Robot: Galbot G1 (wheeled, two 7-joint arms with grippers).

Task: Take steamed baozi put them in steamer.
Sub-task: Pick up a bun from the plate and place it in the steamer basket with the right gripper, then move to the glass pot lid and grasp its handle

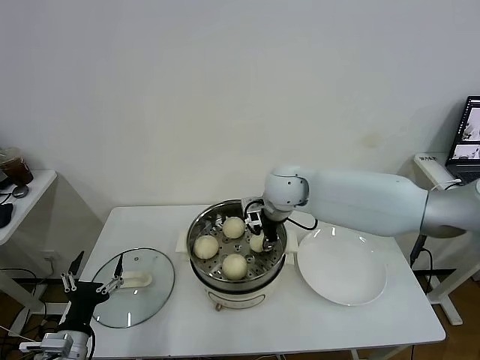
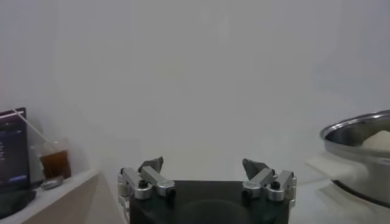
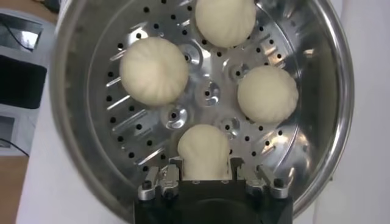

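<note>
Right gripper [image 3: 205, 178] fingertips hidden behind the held baozi [image 3: 204, 152]; steamer [image 2: 359, 152] cut off by frame edge; cup [image 2: 55, 161] contents perhaps iced tea.

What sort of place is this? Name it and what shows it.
Probably a lab or office staged as a kitchen: a steamer holding baozi on a plain white table, with a laptop on a side desk.

White smooth-shelled right arm [image 1: 360, 201], black cable.
</note>
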